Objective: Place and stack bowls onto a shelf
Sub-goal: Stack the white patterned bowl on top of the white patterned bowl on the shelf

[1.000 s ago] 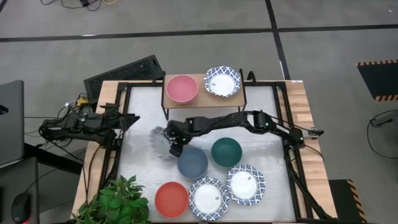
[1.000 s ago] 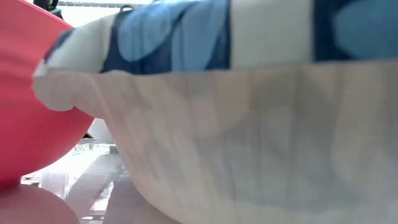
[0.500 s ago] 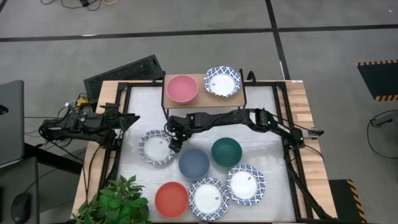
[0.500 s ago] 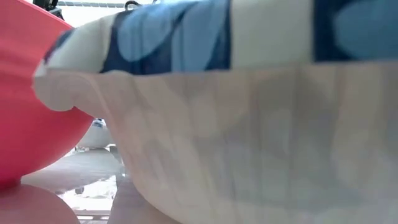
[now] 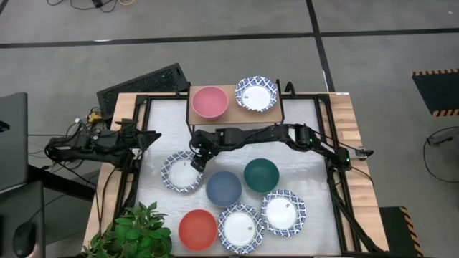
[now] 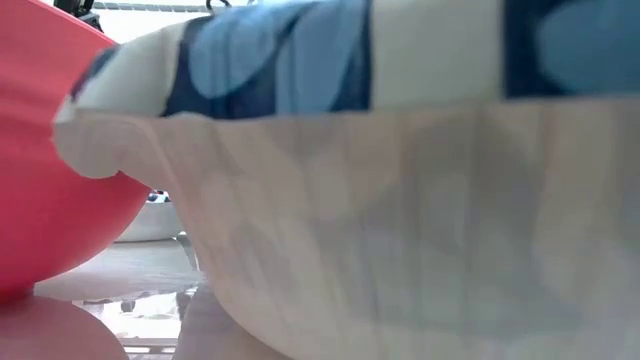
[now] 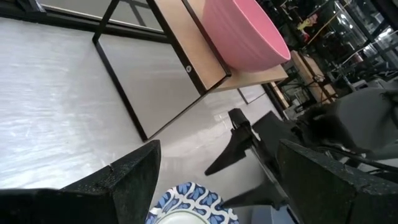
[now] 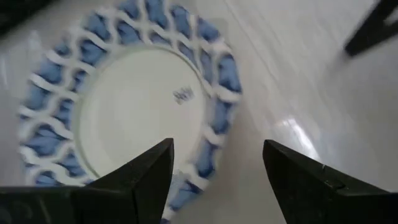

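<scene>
One white bowl with a blue-patterned rim [image 5: 181, 172] [image 8: 134, 115] lies flat on its base on the white table, left of the blue bowl [image 5: 223, 188]. My right gripper [image 5: 195, 158] [image 8: 217, 148] hangs open just over that bowl's far-right rim, one finger on each side of it. On the wooden shelf [image 5: 232, 107] stand the pink bowl [image 5: 209, 102] [image 7: 245, 34] and a patterned bowl [image 5: 256, 93]. The dark green bowl [image 5: 260, 175], the red bowl [image 5: 197, 229] and two patterned bowls [image 5: 240, 228] [image 5: 284, 212] rest on the table. My left gripper [image 5: 149, 136] [image 7: 219, 152] waits open at the left edge.
A potted plant [image 5: 133, 233] fills the near-left corner. Black frame rails [image 5: 337, 179] run along the table's sides, and a black slab [image 5: 143, 82] lies beyond the far-left corner. The red bowl [image 6: 50, 150] and a patterned bowl [image 6: 380, 180] block most of the low view.
The patterned bowl, blurred and moving at my right gripper a second ago, now lies flat and still on the table, left of the blue bowl. My right gripper has barely moved and is still at the bowl's rim.
</scene>
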Motion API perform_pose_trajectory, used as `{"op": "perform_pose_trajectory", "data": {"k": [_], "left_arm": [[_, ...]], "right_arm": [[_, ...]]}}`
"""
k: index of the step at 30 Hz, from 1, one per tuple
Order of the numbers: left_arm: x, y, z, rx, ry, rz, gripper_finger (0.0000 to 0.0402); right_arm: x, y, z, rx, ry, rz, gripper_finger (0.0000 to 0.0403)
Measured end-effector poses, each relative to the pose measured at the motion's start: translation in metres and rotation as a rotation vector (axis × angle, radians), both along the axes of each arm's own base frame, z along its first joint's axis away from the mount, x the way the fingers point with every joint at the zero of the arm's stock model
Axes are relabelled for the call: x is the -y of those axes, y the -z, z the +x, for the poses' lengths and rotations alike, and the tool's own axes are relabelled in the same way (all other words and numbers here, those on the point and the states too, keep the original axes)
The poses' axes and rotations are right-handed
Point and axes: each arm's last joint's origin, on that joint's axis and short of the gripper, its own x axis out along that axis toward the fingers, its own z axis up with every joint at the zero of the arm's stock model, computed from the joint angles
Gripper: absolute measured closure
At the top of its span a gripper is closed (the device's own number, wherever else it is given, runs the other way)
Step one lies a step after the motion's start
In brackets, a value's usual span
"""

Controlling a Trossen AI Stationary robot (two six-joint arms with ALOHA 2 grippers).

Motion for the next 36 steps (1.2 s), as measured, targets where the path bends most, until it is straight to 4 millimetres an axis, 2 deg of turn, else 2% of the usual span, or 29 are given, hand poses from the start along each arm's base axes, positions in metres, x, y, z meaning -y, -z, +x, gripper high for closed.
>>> {"op": "perform_pose_trajectory", "data": {"k": [8, 17, 22, 27, 31, 36], "left_arm": [[0.000, 0.000, 0.000, 0.000, -0.001, 0.000, 0.0100], [0.000, 0.000, 0.000, 0.000, -0.003, 0.001, 0.0100], [0.000, 0.000, 0.000, 0.000, -0.002, 0.001, 0.0100], [0.000, 0.000, 0.000, 0.000, -0.002, 0.001, 0.0100], [0.000, 0.000, 0.000, 0.000, -0.004, 0.001, 0.0100], [0.000, 0.000, 0.000, 0.000, -0.003, 0.001, 0.0100]], "right_arm": [[-0.004, 0.009, 0.002, -0.015, -0.007, -0.001, 0.0128], [-0.004, 0.009, 0.003, -0.005, -0.009, -0.005, 0.0129], [-0.004, 0.027, 0.003, -0.048, -0.015, 0.005, 0.0132], [-0.003, 0.023, 0.004, -0.030, -0.012, -0.005, 0.0137], [0.000, 0.023, 0.004, -0.037, -0.006, -0.002, 0.0176], [0.000, 0.024, 0.001, -0.071, -0.005, 0.003, 0.0283]]}}
